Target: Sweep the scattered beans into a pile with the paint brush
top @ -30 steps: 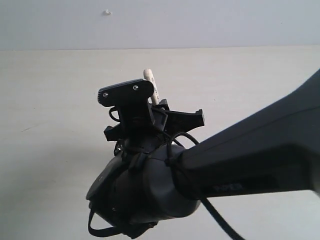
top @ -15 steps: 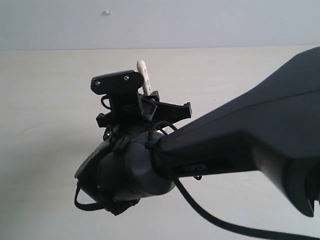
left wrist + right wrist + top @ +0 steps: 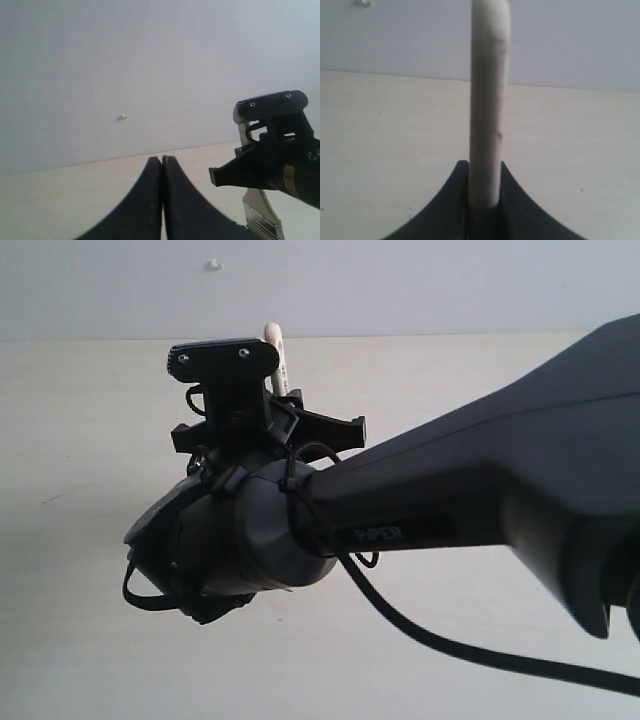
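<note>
My right gripper (image 3: 485, 169) is shut on the pale wooden handle of the paint brush (image 3: 489, 90), which stands up between its two black fingers. In the exterior view only the rounded handle end of the brush (image 3: 276, 352) shows above the right wrist's camera mount (image 3: 222, 358); the arm hides the bristles. The left wrist view catches the brush's silver ferrule (image 3: 261, 216) below the right wrist. My left gripper (image 3: 161, 160) is shut on nothing, its fingertips pressed together, off to the side of the brush. The beans and the pile are out of view.
The right arm's thick black forearm (image 3: 480, 500) and its trailing cable (image 3: 450, 650) block much of the exterior view. The pale tabletop (image 3: 80, 440) runs back to a grey wall (image 3: 400, 280) with a small white speck (image 3: 213, 263).
The right arm has swung left and slightly up in the exterior view, carrying the brush with it. The grip on the handle is unchanged.
</note>
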